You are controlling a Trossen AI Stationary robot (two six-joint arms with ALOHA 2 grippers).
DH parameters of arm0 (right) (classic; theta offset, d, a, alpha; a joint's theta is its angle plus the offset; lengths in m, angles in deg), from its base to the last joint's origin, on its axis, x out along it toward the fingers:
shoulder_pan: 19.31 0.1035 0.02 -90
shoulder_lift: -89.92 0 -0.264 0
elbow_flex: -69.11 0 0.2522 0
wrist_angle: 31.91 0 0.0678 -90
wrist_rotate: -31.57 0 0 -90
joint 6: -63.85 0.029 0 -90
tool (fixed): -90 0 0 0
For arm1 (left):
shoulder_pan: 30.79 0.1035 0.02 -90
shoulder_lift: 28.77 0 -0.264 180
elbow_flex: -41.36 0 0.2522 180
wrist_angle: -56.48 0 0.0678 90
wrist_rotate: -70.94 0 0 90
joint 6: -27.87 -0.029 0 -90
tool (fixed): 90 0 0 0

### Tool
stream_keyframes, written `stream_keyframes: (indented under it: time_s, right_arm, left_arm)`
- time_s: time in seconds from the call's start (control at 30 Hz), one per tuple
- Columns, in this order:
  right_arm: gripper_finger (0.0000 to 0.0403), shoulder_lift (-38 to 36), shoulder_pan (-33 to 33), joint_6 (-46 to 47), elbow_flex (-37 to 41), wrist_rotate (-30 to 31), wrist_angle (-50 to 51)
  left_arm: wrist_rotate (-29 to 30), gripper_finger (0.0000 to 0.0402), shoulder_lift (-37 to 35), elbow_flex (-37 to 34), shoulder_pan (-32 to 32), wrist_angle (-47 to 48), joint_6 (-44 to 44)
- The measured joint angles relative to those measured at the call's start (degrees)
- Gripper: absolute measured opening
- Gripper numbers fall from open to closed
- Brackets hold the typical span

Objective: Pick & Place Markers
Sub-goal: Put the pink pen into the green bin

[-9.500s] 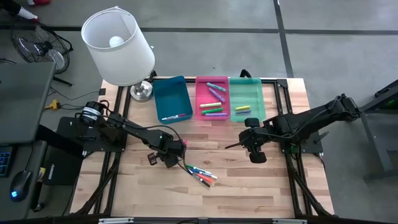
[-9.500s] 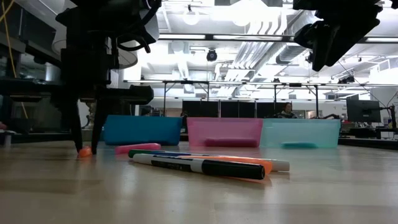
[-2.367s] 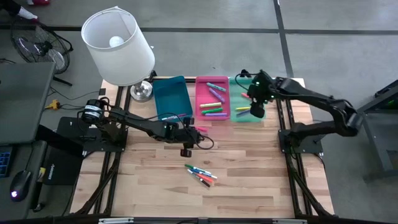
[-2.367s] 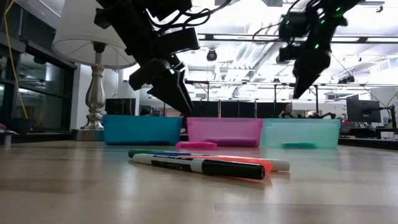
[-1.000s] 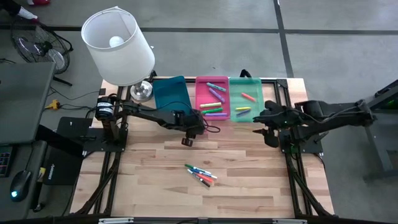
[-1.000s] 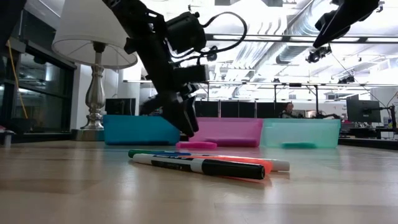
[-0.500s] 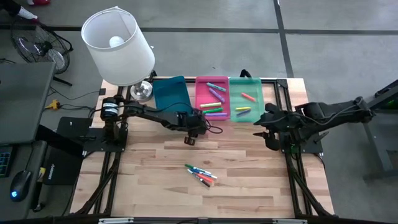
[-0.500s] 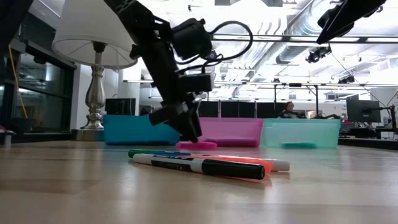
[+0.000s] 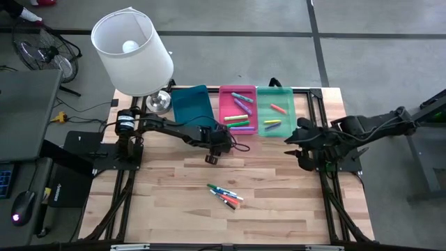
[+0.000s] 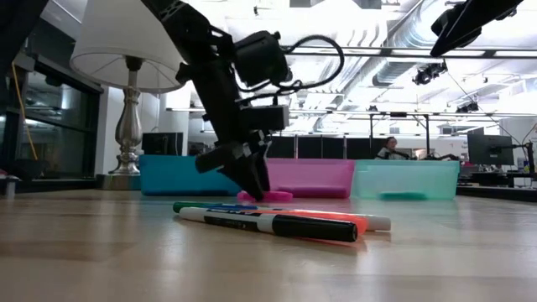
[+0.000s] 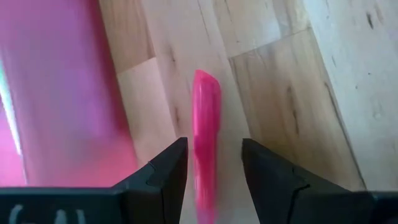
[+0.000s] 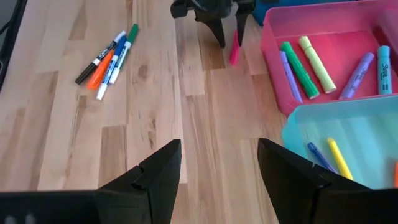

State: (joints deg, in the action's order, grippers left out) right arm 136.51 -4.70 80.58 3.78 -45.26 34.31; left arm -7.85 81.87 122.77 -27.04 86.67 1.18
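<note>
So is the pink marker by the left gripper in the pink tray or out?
Out. The pink marker lies on the table beside the pink tray, between the open left gripper fingers.

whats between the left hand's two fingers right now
A pink marker lies on the wood between the open fingers of the left hand, beside the pink tray. The left wrist view shows it best; nothing else is in the gap.

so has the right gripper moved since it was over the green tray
Yes. The right gripper has pulled off the green tray toward the table's near right side.
</note>
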Motion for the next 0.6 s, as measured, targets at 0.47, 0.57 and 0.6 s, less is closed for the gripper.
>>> stream_keyframes:
  time_s: [0.47, 0.57, 0.6]
  right_arm:
    - [0.0201, 0.00, 2.07, 1.27, 0.00, 0.72, 0.96]
    - [0.0201, 0.00, 2.05, 1.27, 0.00, 0.88, 1.20]
    - [0.0201, 0.00, 2.05, 1.27, 0.00, 0.93, 1.22]
  left_arm:
    - [-4.93, 0.0149, 1.12, 0.25, -0.45, 2.94, 5.28]
    - [-4.70, 0.0149, 1.17, 0.23, -1.06, 3.41, 5.97]
    - [-4.74, 0.0149, 1.17, 0.20, -1.21, 3.50, 5.98]
